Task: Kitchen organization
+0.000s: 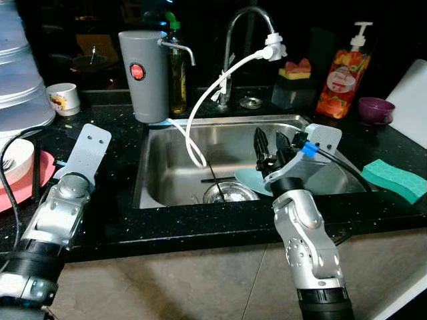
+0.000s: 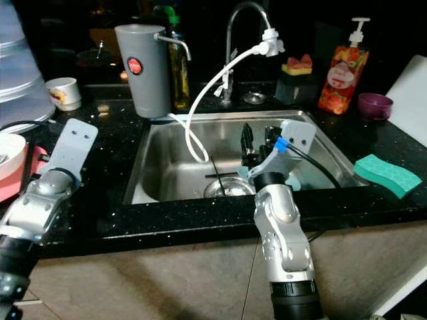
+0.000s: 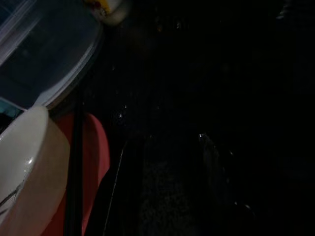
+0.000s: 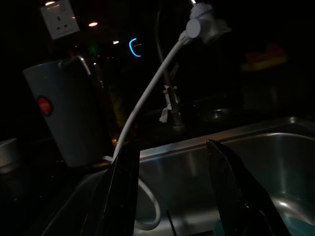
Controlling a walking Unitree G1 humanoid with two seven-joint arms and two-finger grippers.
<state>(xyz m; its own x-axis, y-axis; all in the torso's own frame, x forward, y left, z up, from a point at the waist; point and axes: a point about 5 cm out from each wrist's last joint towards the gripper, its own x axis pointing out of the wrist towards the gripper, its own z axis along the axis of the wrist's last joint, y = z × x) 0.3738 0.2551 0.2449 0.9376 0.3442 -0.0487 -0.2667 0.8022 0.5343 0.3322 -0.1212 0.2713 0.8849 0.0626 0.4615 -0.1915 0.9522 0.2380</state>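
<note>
My right gripper (image 1: 270,147) hangs over the steel sink (image 1: 160,167), open, with nothing between its fingers (image 4: 123,196). Just behind and below it a light-blue plate (image 1: 248,179) lies on the sink floor beside the drain strainer (image 1: 230,192), partly hidden by the gripper. My left arm (image 1: 63,200) is stretched over the black counter left of the sink. The very dark left wrist view makes out a white bowl (image 3: 24,167) on a pink plate (image 3: 96,147).
A faucet (image 1: 230,40) with a white hose (image 1: 200,100) looping into the sink stands behind it. A grey filter canister (image 1: 143,73), white cup (image 1: 63,98), soap bottle (image 1: 343,73) and purple bowl (image 1: 375,110) line the back. A green sponge (image 1: 393,179) lies at the right.
</note>
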